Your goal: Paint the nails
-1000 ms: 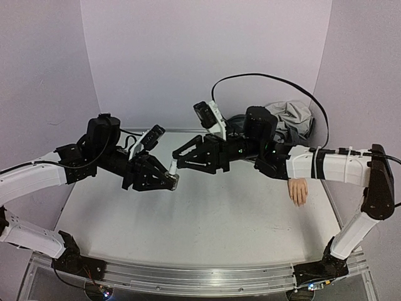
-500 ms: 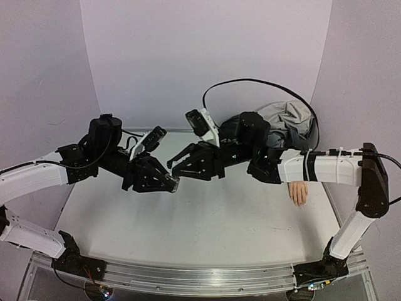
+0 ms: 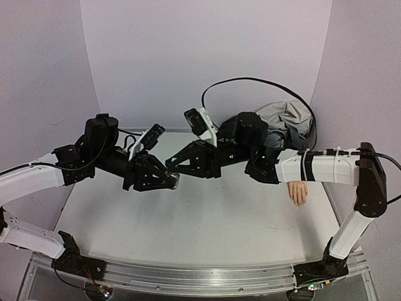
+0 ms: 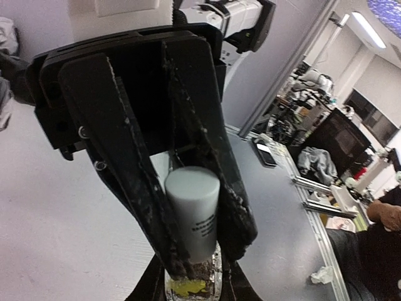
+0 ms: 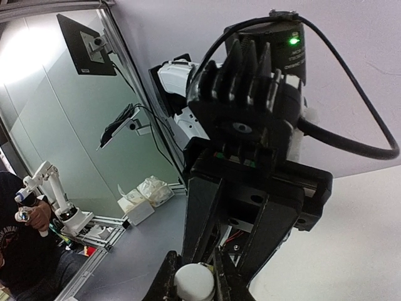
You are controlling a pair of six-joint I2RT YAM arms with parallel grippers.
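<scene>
Mannequin hand lay at the right side of the table, small and pale peach, with its fingers pointing toward the near edge. Its wrist end was tucked under the right arm's white forearm. The nails sat at the fingertips, too small in the top view to tell their colour or any coating. A crumpled grey cloth was heaped in the far right corner behind the hand, and the arm covered any join between them. The left gripper hung above the table left of centre, clenched on a small clear bottle. The right gripper reached in from the right and was closed on the bottle's white cap. In the left wrist view its black fingers pressed both sides of the cap. The hand was well apart from both grippers and near the table's right edge, with the side wall close beyond it. Bare tabletop ran across the near half, from beneath the grippers to the near rail. A black cable looped high over the right arm against the far wall.
</scene>
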